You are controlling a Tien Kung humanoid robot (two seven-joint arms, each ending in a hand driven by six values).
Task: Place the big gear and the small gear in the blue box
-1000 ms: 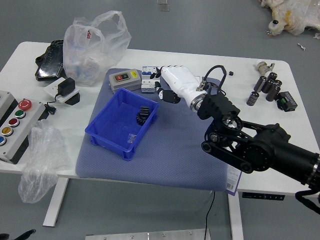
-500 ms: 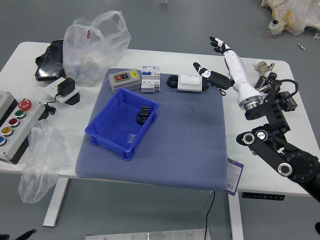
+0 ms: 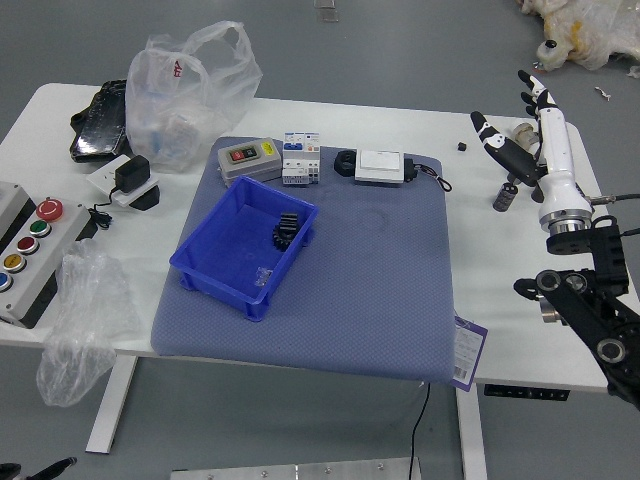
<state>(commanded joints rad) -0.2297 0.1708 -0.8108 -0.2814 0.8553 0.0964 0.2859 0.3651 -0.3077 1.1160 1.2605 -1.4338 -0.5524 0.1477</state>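
In the head view, the blue box stands upright on the blue-grey mat, which lies on the white worktop. Inside the blue box, near its right wall, there is a dark gear-like piece; I cannot tell if it is one gear or two together. A small clear thing lies also in the blue box, nearer to the robot than the dark piece. The right hand is well apart from the blue box, to its right and farther out, above the worktop. It is wide, with the fingers spread, and it holds nothing. A dark cylinder is near this hand, also to the right of the blue box. The left hand shows only a little, nearer to the robot than the blue box and to its left, and I cannot tell its state. Just beyond the blue box is a grey device, with a white-and-blue carton beside it. To the left of the blue box, well apart, is a panel with coloured buttons.
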